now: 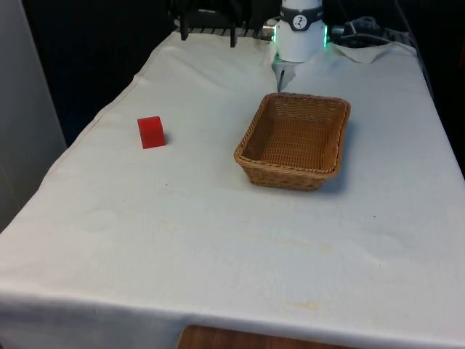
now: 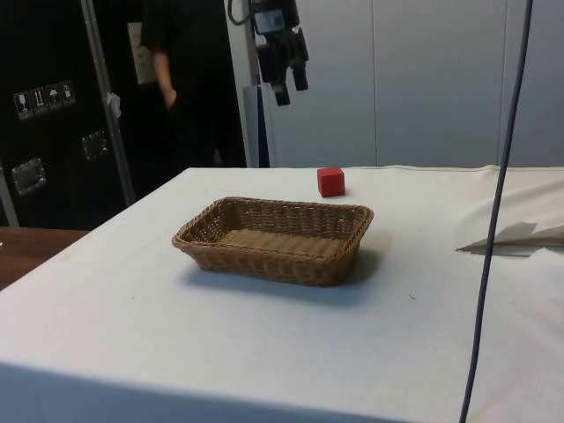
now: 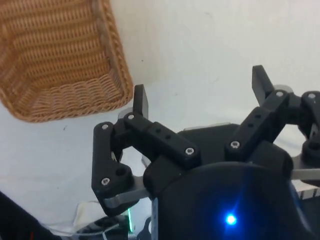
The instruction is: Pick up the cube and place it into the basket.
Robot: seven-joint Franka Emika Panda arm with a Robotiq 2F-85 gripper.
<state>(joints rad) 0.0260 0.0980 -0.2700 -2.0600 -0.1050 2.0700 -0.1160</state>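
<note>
Red cube (image 1: 151,132) sits on desk (image 1: 218,240) at front view's left, well apart from basket (image 1: 251,145). Gripper (image 3: 200,100) high, fingers (image 3: 140,100) released, holding nothing. Cube looks rigid, light; judge flat opposite sides best for the grasp
</note>
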